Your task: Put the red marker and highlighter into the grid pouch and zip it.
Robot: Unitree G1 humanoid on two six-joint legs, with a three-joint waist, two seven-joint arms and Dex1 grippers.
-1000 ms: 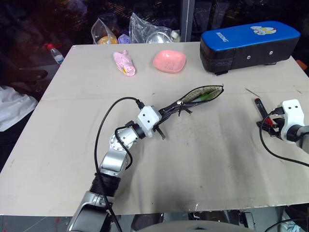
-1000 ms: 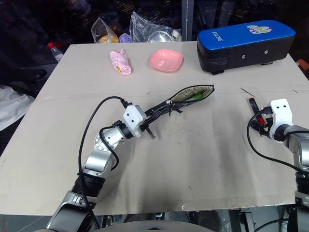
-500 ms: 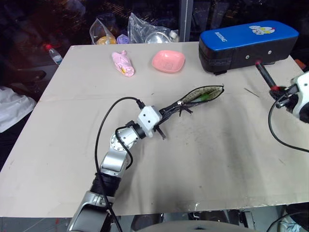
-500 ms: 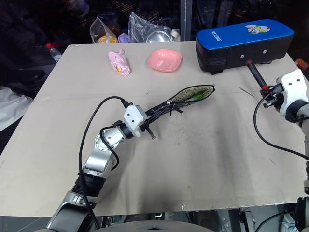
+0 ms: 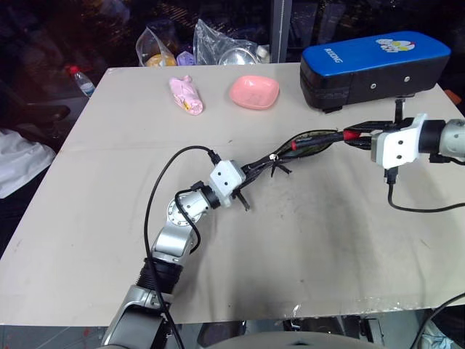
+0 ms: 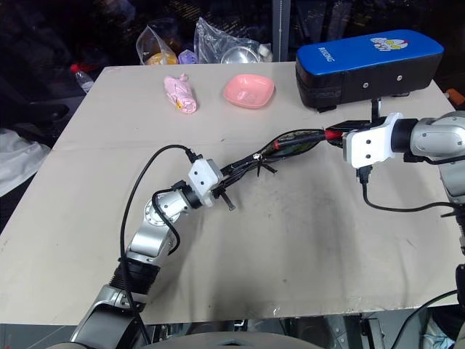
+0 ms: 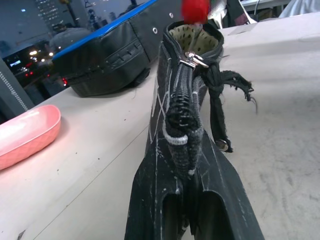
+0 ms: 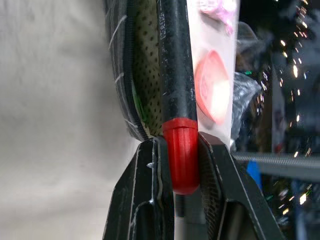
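A beige table (image 5: 305, 254) takes up most of the head views. At its upper right stands a big black case with a blue top (image 5: 374, 65), shut. In the upper middle sits a shallow pink dish (image 5: 255, 91) with nothing visible in it, and left of that lies a small pink packet (image 5: 187, 95). Beyond the table's far edge, at the top of the frame, are clear plastic bags (image 5: 218, 43) holding something orange-yellow and a round, shiny metal thing.

The grid pouch (image 5: 309, 142) is just above the frame's centre, its mouth gaping toward the right and its spotted lining visible in the right wrist view. A sliver of green inside that mouth (image 8: 140, 107) is probably the highlighter. The left gripper (image 5: 256, 171) is pressed together on the pouch's closed near end, beside the zipper pull.

From the right, the right gripper (image 5: 361, 135) pinches the red marker (image 5: 320, 138) by its red end, the black barrel held above the pouch's opening.
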